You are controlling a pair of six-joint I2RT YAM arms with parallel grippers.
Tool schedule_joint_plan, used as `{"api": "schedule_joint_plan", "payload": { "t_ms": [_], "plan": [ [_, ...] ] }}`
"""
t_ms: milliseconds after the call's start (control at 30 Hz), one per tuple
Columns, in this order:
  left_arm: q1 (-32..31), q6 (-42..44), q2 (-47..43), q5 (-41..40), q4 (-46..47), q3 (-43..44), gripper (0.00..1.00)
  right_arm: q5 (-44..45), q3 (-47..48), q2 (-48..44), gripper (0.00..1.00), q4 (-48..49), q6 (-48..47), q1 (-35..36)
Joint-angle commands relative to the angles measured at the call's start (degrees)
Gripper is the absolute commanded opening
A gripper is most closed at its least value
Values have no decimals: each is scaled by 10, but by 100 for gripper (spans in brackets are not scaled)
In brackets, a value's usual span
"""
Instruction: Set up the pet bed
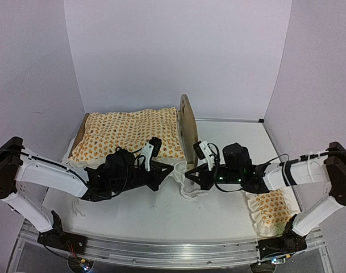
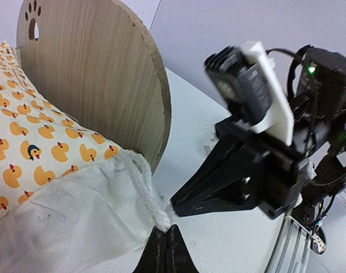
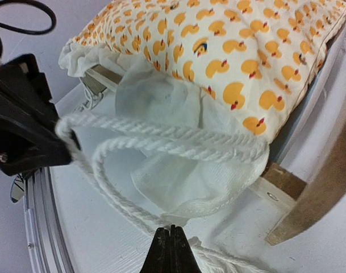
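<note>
The pet bed (image 1: 188, 122) stands at the back left, its wooden end board (image 2: 93, 74) showing a paw-print cutout. An orange duck-print quilt (image 1: 127, 133) covers it, and the quilt's white ruffle (image 3: 178, 187) spills off the near corner by the frame (image 3: 326, 182). A white cord (image 2: 141, 182) loops out of that ruffle. My left gripper (image 2: 166, 230) is shut on the cord's loop. My right gripper (image 3: 171, 232) faces it a few centimetres away, shut on the ruffle's lower edge where the cord passes. The mattress is hidden under the quilt.
A small matching duck-print pillow (image 1: 270, 209) lies on the table near the right arm's base. White walls close in the back and both sides. A metal rail (image 1: 161, 250) runs along the near edge.
</note>
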Motion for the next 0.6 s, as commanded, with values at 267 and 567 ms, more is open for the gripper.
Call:
{"api": "schedule_joint_plan", "payload": {
  "t_ms": [267, 567],
  "plan": [
    [34, 49, -33, 48, -108, 28, 0, 89, 160, -108, 0, -201, -40, 3],
    [36, 37, -15, 45, -121, 55, 0, 82, 221, -75, 0, -321, -50, 4]
  ]
}}
